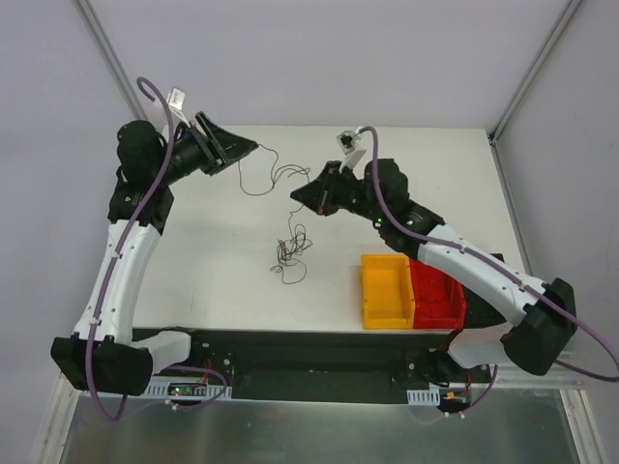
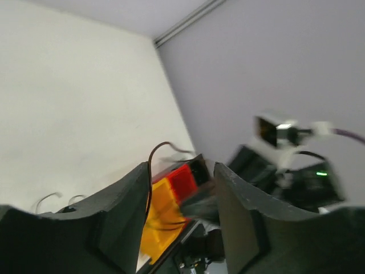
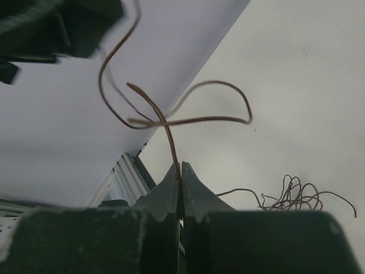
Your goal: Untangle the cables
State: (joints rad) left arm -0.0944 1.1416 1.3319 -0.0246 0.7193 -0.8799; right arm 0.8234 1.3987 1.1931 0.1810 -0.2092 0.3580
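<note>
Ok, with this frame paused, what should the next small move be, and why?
Probably close the left gripper on the brown wire. Its jaws stand apart, the wire lying against one finger's inner face, while the right gripper is shut on a looping stretch of wire. With both ends held, the arms could pull that loop open, clear of the tangle on the table.
</note>
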